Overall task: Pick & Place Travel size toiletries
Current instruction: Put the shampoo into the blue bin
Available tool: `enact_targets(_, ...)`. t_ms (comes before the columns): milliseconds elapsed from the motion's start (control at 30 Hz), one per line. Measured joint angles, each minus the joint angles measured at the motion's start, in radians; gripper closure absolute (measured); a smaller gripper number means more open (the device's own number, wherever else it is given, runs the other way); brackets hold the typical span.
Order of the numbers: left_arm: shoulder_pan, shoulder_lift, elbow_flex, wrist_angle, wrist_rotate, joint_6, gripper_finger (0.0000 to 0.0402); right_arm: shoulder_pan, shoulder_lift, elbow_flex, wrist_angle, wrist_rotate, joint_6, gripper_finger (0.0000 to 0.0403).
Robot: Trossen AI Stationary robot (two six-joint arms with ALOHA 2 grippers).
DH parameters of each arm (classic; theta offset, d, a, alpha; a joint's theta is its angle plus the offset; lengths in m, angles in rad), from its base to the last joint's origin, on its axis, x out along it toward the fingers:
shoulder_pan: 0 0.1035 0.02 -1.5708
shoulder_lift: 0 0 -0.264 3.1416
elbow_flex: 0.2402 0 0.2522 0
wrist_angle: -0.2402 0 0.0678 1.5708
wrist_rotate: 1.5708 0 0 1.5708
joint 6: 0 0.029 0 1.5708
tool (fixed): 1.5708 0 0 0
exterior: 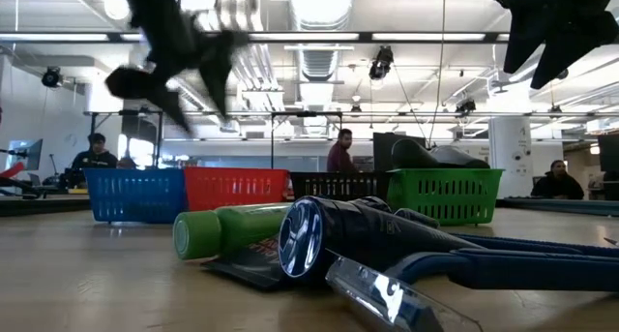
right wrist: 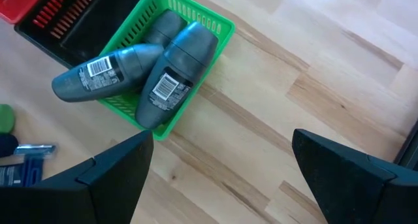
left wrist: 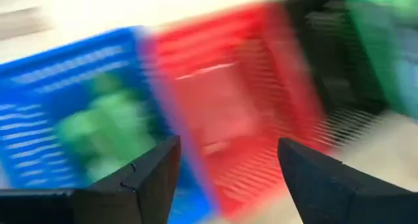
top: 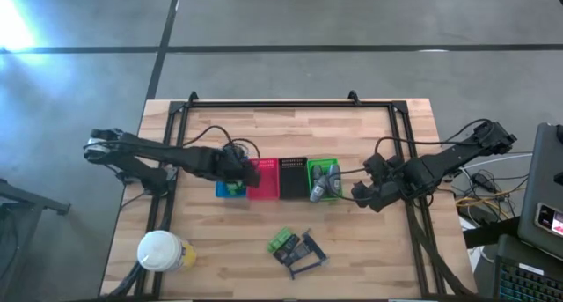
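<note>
A: Where do the toiletries stand?

B: Two bright green little plastic bottles lie in the small blue plastic basket (top: 230, 187). The left gripper (top: 239, 168) hangs over the seam between that basket and the small red basket (top: 264, 179), jaws parted, holding nothing. Grey tapered tubes (right wrist: 130, 70) fill the small green basket (top: 322, 180). The right gripper (top: 368, 195) waits just beside it toward the desk's right edge, jaws wide, empty.

A: And what's left?

B: A loose heap (top: 296, 247) near the desk's front edge: another green bottle (exterior: 227, 230), dark flat packets, thin black razor-like sticks (top: 303, 262).

A: Which arm goes?

B: I'd judge the two about equally placed. The heap sits in front of the basket row, between the arms. The bottle there looks to lie roughly along the front edge, so jaws should close across it.
</note>
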Motion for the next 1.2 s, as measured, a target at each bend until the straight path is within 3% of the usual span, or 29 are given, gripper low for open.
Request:
enact_targets(200,-0.172,0.086,0.19,0.008,0.004,0.09,0.0143,0.0,0.0,0.0,0.0,0.0,0.0,0.0039)
enact_targets(433,-0.394,0.388,0.421,0.004,0.011,0.231,0.0142,0.0,0.0,0.0,0.0,0.0,-0.02,0.0039)
enact_targets(733,-0.466,0.717,0.679,-0.041,0.016,0.207,0.0142,0.002,0.0,0.0,0.0,-0.015,-0.052,0.0039)
enact_targets(1033,-0.464,0.746,0.74,-0.144,-0.047,0.21,0.0142,0.003,0.0,-0.002,-0.002,-0.051,-0.097,0.0039)
enact_targets(1200,-0.464,0.728,0.737,-0.18,-0.122,0.358,0.0142,0.003,0.0,-0.002,-0.002,-0.043,-0.146,0.0039)
